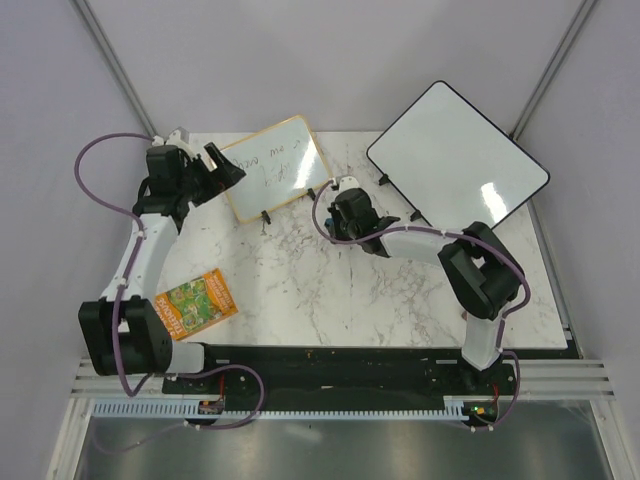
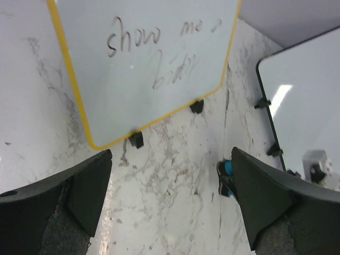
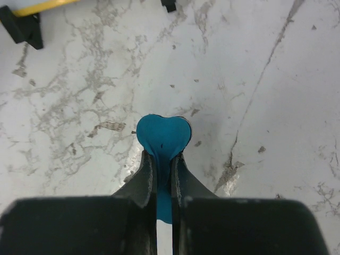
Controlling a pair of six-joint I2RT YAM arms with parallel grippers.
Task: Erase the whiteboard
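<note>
The whiteboard (image 1: 275, 165), yellow-framed with dark handwriting, lies tilted at the table's back left; the left wrist view shows the whiteboard (image 2: 143, 64) just ahead of the fingers. My left gripper (image 1: 218, 170) hovers at its left edge, and in its own view the left gripper (image 2: 171, 159) stands open and empty over bare marble. My right gripper (image 3: 163, 156) is shut on a soft blue eraser (image 3: 163, 135) that bulges out in front of the fingertips, low over the table. From above, the right gripper (image 1: 338, 200) is just right of the board's near corner. The eraser (image 2: 227, 169) also peeks out beside a left finger.
A larger black-framed blank whiteboard (image 1: 458, 150) lies at the back right, and its edge (image 2: 303, 106) shows in the left wrist view. A colourful booklet (image 1: 197, 303) rests at the front left. A black foot (image 3: 21, 26) of the small board sits ahead-left of the right gripper.
</note>
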